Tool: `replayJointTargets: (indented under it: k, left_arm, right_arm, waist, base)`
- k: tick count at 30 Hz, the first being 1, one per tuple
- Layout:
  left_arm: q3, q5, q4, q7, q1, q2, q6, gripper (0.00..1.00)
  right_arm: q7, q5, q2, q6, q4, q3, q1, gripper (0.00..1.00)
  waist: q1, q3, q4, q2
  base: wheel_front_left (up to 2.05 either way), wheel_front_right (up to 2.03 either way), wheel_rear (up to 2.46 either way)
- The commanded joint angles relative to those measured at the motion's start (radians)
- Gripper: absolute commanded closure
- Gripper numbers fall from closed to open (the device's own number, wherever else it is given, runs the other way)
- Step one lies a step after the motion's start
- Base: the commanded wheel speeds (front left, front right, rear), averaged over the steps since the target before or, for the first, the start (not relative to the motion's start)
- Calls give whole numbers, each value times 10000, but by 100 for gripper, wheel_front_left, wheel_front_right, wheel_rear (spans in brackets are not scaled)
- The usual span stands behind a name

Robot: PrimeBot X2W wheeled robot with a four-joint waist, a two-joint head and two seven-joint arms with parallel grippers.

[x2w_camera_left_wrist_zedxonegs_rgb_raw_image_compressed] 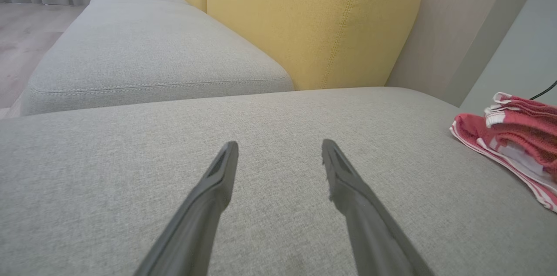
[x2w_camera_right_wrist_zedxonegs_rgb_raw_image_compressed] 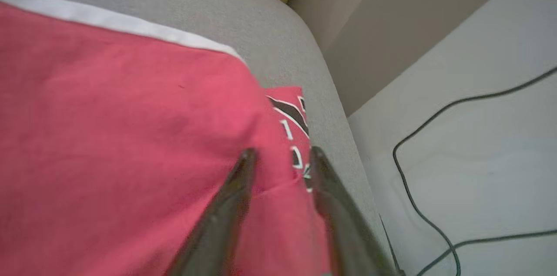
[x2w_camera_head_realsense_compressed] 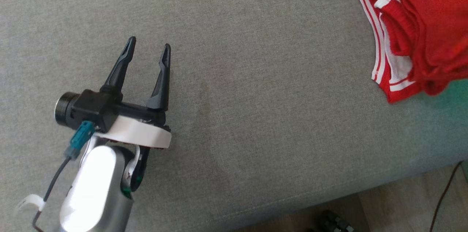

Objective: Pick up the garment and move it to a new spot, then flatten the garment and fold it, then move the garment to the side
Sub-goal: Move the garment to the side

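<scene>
Nearest me, the left end effector hovered wide open over the grey sofa seat. At the seat's right end lay the folded red garment, with the right end effector narrowly parted just over it, gripping nothing I could see. It would best lift straight up, so no fold snagged. Beyond stood yellow back cushions and a pale wall.

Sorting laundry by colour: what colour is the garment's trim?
White, on the red garment; clearest in head view.
</scene>
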Motion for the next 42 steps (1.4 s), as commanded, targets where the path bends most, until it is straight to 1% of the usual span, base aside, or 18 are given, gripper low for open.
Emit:
replayJointTargets:
  k: [1, 3, 6, 10, 12, 17, 19, 22, 27, 32, 34, 36, 42]
  left_arm:
    - [245, 4, -296, -31, -328, 159, -28, 0]
    - [242, -23, -258, -44, -321, 162, -24, 0]
    - [276, -86, -160, -75, -220, 161, 12, 0]
    - [377, -206, 32, -125, 86, 139, 115, 0]
    - [451, -270, 88, -146, 307, 139, 188, 0]
    - [560, -381, 172, -180, 798, 122, 337, 0]
    - [611, -436, 175, -190, 932, 123, 366, 0]
    - [688, -472, 197, -203, 1113, 136, 437, 0]
    - [839, -508, 168, -219, 1337, 119, 600, 0]
    - [1026, -553, 133, -228, 1654, 175, 716, 0]
    - [1096, -572, 113, -230, 1840, 195, 762, 0]
    - [1088, -601, 93, -232, 2028, 231, 708, 0]
    - [1016, -663, -22, -234, 2560, 307, 610, 0]
  right_arm:
    - [-50, -212, -98, -9, -79, -309, -55, 0]
    - [-16, -532, 286, -9, 124, -890, -21, 0]
    - [-157, -797, 861, -9, 92, -1618, 165, 0]
    - [-708, -632, 1716, -9, -758, -2190, 695, 0]
    - [-896, -410, 2208, -9, -1450, -2231, 1073, 0]
    - [-1058, -12, 3323, -9, -3486, -1916, 2247, 0]
    - [-1084, 68, 3743, -9, -4260, -1682, 2677, 0]
    - [-1062, 128, 4174, -9, -5122, -1155, 3192, 0]
    - [-1031, 134, 4479, -9, -5936, -248, 3817, 0]
    - [-1115, 13, 4582, -9, -6195, 191, 4329, 0]
    - [-1218, -35, 4606, -9, -6232, 206, 4563, 0]
    - [-1254, -22, 4624, -9, -6255, 173, 4839, 0]
    - [-1194, 17, 4646, -9, -6290, 16, 5609, 0]
  waist:
    - [-1, -25, 16, 0]
    - [-1, -105, 50, 0]
    - [-1, -363, 126, 0]
    - [-1, -910, 257, 0]
    - [-1, -1195, 304, 0]
    - [-1, -1870, 609, 0]
    - [-1, -2067, 795, 0]
    - [-1, -2334, 1099, 0]
    - [-1, -2656, 1779, 0]
    - [-1, -2981, 2325, 0]
    - [-1, -3153, 2437, 0]
    - [-1, -3312, 2492, 0]
    - [-1, -3810, 2437, 0]
  base:
    - [0, 0, 0]
    - [0, 0, 0]
    - [0, 0, 0]
    - [0, 0, 0]
    - [0, 0, 0]
    - [0, 0, 0]
    - [0, 0, 0]
    - [0, 0, 0]
    - [0, 0, 0]
    - [0, 0, 0]
    - [0, 0, 0]
    - [0, 0, 0]
    - [0, 0, 0]
